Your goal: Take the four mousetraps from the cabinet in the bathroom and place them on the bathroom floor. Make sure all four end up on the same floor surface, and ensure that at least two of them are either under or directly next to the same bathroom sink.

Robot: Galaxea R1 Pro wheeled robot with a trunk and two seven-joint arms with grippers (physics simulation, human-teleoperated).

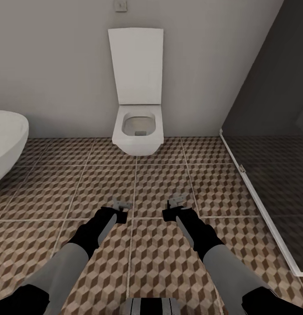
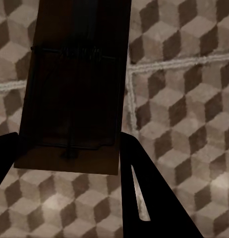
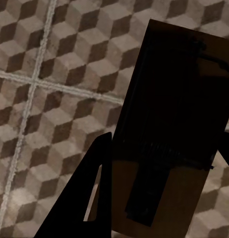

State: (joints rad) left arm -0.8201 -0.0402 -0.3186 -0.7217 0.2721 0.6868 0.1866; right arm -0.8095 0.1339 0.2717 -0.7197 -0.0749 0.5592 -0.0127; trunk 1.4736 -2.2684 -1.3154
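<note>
Mousetraps sit clamped in left hand and right hand.

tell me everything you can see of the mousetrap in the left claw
The mousetrap is a flat rectangular wooden board, dark brown in shadow, with a thin wire frame and a coiled spring across its face. It sits between the left claw's dark fingers, gripped at one short end and held clear above the cube-patterned bathroom floor. In the head view it barely shows.
</note>
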